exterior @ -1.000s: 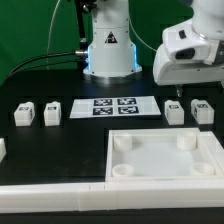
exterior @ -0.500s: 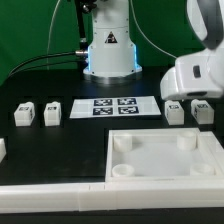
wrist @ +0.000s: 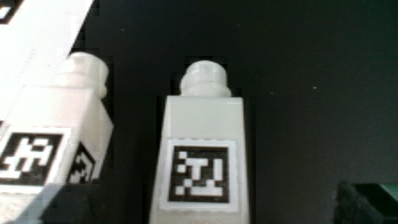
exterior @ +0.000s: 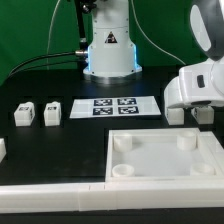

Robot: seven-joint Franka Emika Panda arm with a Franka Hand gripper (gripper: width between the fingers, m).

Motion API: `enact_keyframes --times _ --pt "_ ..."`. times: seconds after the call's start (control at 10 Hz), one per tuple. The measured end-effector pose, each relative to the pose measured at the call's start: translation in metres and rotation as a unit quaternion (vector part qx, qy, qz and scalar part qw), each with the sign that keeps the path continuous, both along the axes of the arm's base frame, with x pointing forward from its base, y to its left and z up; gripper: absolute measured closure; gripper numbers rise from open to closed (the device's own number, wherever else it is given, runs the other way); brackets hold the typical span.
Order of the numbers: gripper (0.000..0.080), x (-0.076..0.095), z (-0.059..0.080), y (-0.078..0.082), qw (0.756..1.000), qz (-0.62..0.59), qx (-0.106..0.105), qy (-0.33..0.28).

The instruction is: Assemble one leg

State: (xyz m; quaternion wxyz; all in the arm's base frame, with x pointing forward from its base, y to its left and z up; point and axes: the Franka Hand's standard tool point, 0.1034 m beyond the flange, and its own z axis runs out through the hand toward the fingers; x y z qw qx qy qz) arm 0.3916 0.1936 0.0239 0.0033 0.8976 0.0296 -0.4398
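Note:
Four white legs with marker tags lie on the black table. Two lie at the exterior view's left (exterior: 24, 114) (exterior: 52, 112). Two lie at the right, partly hidden behind my gripper (exterior: 194, 108); their lower halves show. In the wrist view, one leg (wrist: 199, 140) lies centred under my gripper (wrist: 199, 214), its rounded peg pointing away, and a second leg (wrist: 54, 130) lies beside it. One dark fingertip (wrist: 375, 204) shows on each side of the centred leg. The jaws stand wide apart and hold nothing.
The large white tabletop (exterior: 120, 178) with round corner sockets lies in front. The marker board (exterior: 112, 106) lies in the middle. The robot base (exterior: 108, 50) stands behind it. A white block (exterior: 2, 149) sits at the exterior view's left edge.
My gripper has come down and moved toward the front, over the two legs at the exterior view's right. No part has moved.

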Motion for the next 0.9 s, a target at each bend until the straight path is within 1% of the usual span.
enact_keyframes --times 0.3,0.6,0.8,0.9 --pt "0.0151 -0.002 -0.012 -0.002 1.0 -0.002 0.002 -0.001" --pt "0.0151 -0.004 -0.017 -0.004 1.0 -0.004 0.002 -0.003" --pt "0.0151 -0.005 -0.018 -0.003 1.0 -0.005 0.0 -0.004" --pt "0.0273 -0.005 -0.018 -0.002 1.0 -0.005 0.0 -0.004"
